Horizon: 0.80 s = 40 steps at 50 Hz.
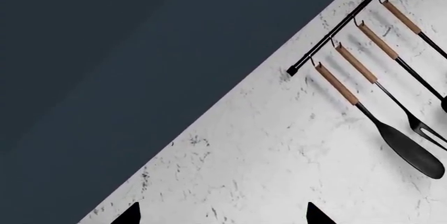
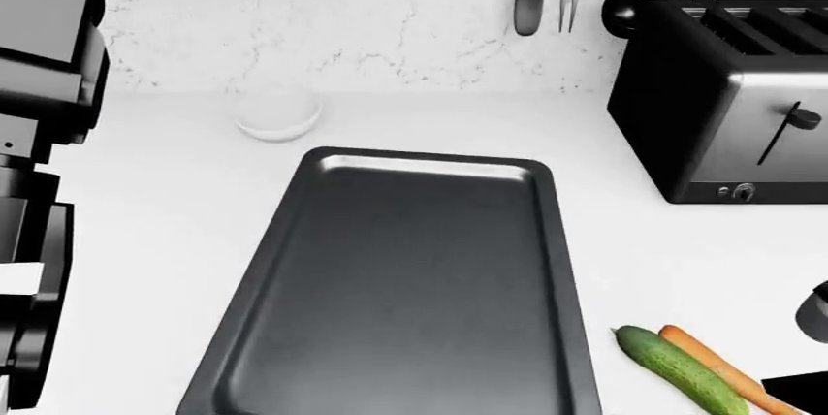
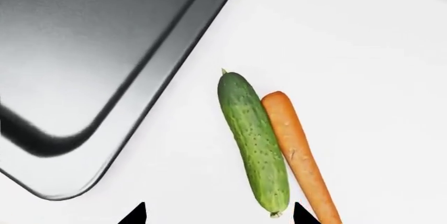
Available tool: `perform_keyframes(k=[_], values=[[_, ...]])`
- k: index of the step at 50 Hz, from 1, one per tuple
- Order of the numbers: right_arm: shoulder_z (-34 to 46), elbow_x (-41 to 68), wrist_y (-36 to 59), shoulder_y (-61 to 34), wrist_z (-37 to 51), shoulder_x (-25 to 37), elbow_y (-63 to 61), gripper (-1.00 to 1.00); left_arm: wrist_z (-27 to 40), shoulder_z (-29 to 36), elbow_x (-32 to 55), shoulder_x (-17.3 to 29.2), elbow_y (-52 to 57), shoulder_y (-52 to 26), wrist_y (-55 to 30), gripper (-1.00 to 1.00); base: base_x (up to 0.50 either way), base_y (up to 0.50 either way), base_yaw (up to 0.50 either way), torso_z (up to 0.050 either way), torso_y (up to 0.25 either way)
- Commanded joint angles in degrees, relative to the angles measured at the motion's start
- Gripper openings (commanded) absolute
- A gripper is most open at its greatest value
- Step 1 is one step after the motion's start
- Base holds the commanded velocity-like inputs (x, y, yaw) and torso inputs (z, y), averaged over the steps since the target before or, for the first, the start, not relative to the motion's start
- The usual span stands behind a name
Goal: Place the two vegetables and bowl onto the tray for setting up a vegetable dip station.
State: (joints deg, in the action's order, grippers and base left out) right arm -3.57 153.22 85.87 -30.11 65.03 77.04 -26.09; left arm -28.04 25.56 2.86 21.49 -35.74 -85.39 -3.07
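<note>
the bumpy green cucumber (image 3: 253, 140) and slim orange carrot (image 3: 299, 153) lay touching on the white bench (image 3: 363, 51), beside the dark grey tray (image 3: 84, 67), under the right pincer (image 3: 219, 214), fingers spread, empty.

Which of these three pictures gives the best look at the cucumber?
The right wrist view: the cucumber shows whole and close, lying against the carrot. The head view shows it small in a corner. The left wrist view misses it.
</note>
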Motion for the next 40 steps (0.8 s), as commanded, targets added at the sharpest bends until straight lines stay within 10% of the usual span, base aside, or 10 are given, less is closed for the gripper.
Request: perform_keyframes(k=[1,23,40], values=[[-2.45,-2.74,0.53,4.11,-0.58,-3.24,-0.33,1.0,0.22,0.07,-0.08,0.06,-0.39,-0.16,0.58,1.0,0.0,0.0,0.0,0.0,0.0],[-15.51,-3.0,2.41,17.03,0.59,-3.96,-0.18,1.0,0.54,0.18,-0.13,0.68,1.06,0.05,-0.39,1.0,0.0,0.0,0.0,0.0,0.0],[-7.42,-12.19,3.55,7.55,-6.62,-4.17,2.07,1.0,0.8,0.3,-0.15,0.7,0.32,0.12,0.18,1.0,0.0,0.0,0.0,0.0,0.0]])
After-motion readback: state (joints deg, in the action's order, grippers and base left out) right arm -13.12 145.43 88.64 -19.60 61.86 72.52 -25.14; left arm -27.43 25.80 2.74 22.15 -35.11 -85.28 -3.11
